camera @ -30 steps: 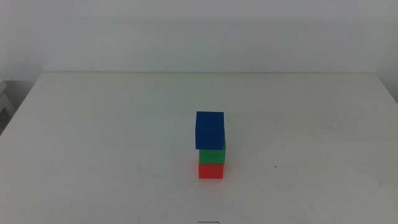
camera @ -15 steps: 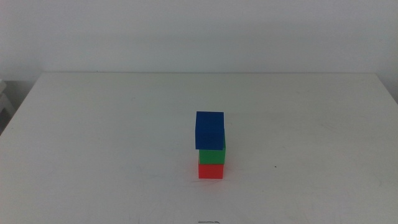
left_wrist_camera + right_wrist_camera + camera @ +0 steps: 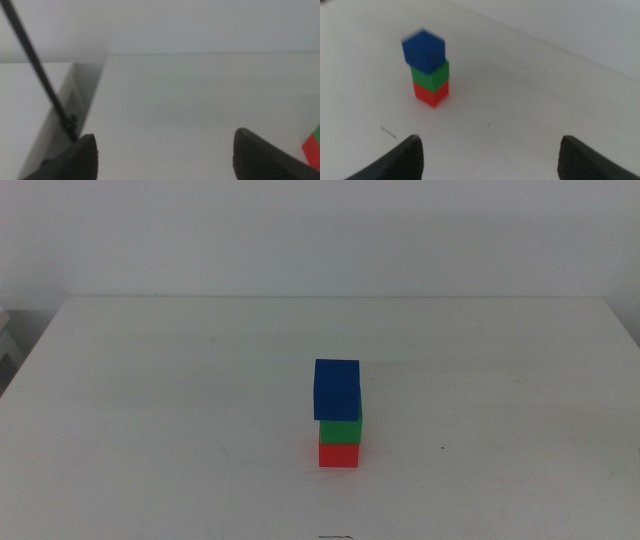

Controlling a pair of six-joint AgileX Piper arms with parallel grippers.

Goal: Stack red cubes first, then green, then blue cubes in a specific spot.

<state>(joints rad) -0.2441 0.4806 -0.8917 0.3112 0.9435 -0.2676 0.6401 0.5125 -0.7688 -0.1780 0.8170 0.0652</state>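
Observation:
A stack of three cubes stands near the middle of the white table: the red cube (image 3: 339,454) at the bottom, the green cube (image 3: 341,430) on it, the blue cube (image 3: 337,389) on top, shifted a little left. The stack also shows in the right wrist view: red cube (image 3: 431,94), green cube (image 3: 431,76), blue cube (image 3: 423,49). The left wrist view catches only a corner of the red cube (image 3: 313,150) and the green cube (image 3: 317,134). Both arms are out of the middle view. My left gripper (image 3: 165,155) and right gripper (image 3: 490,157) are open, empty and apart from the stack.
The white table (image 3: 150,410) has its far edge against a pale wall. The table's left edge (image 3: 92,100) shows in the left wrist view, with a dark cable (image 3: 37,75) and a gap beside it.

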